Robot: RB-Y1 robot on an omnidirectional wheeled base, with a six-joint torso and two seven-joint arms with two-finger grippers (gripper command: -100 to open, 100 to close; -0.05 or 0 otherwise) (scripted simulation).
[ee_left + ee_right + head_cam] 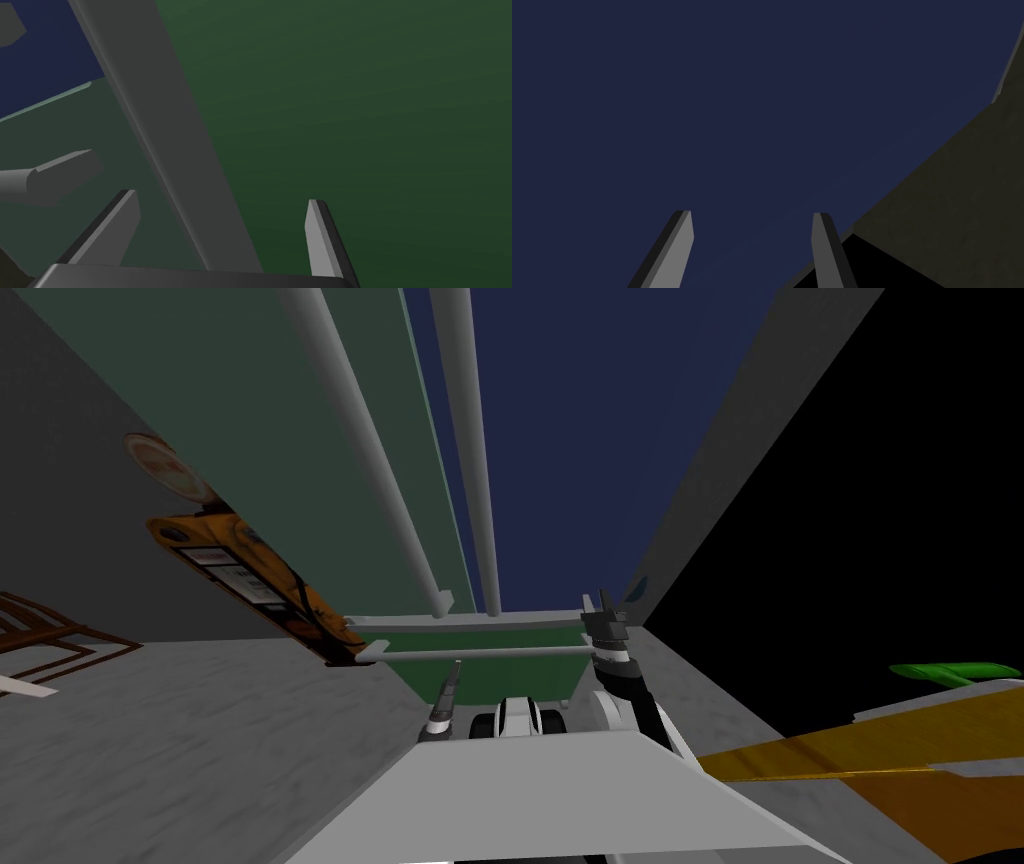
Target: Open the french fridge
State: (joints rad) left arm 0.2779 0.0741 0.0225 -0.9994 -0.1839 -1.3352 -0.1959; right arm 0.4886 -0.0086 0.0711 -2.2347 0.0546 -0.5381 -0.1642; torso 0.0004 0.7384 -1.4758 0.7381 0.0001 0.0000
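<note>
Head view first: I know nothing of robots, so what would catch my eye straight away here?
The tall fridge ahead: green left door, dark blue right door, two long grey handles down the middle. The left tool stands open with a grey handle bar between its fingers; the right tool, open, faces the blue door. A black area fills the far right.

Reference: fridge (300, 438). Before its drawer: left gripper (221, 197), drawer handle (165, 150) between the fingers (320, 235). Before its right door (712, 100): right gripper (752, 214). Against its left side: flat object (250, 568).
</note>
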